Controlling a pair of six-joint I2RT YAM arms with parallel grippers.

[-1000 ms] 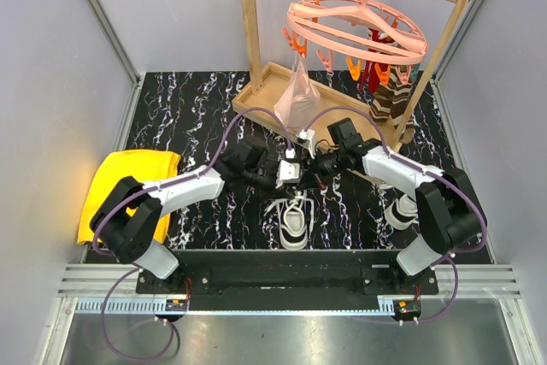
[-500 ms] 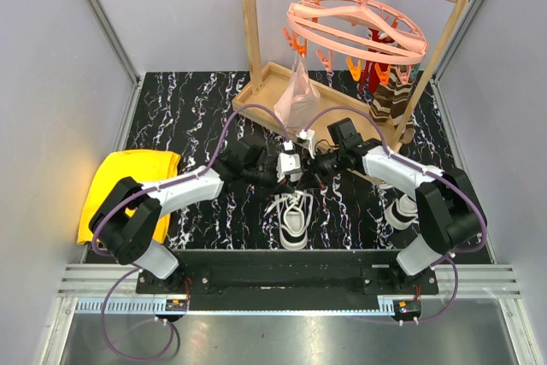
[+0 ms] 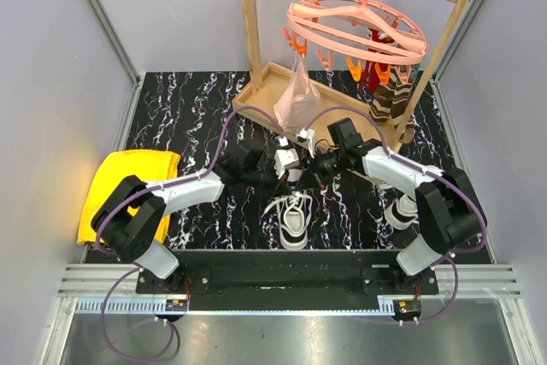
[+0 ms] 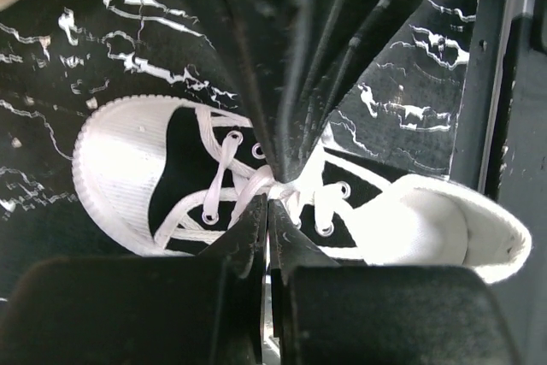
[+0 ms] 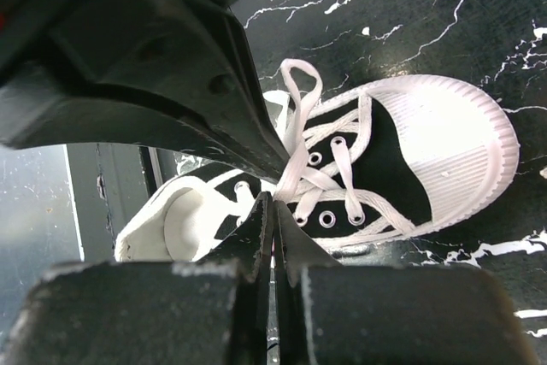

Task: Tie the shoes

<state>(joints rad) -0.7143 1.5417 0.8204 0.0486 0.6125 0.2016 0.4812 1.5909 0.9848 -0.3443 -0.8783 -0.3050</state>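
Observation:
One of the shoes (image 3: 293, 221) lies in the middle of the table, toe away from the arm bases, white with black panels and loose white laces (image 5: 301, 138). The other shoe (image 3: 400, 209) stands by the right arm. My left gripper (image 3: 296, 180) and right gripper (image 3: 313, 175) meet tip to tip just above the middle shoe's laces. In the left wrist view the left gripper (image 4: 269, 204) is shut where the laces (image 4: 256, 185) bunch together. In the right wrist view the right gripper (image 5: 275, 198) is shut on a strand that runs up into a loop.
A yellow cloth (image 3: 128, 184) lies at the left edge. Behind stands a wooden rack (image 3: 249, 32) with a tray base (image 3: 261, 91), a pink clip hanger (image 3: 355, 27), a hanging plastic bag (image 3: 297, 96) and striped socks (image 3: 389, 102).
The left gripper's jaws closed fully at the laces, and its wrist shifted slightly away from the arm bases. The right arm and both shoes stayed put.

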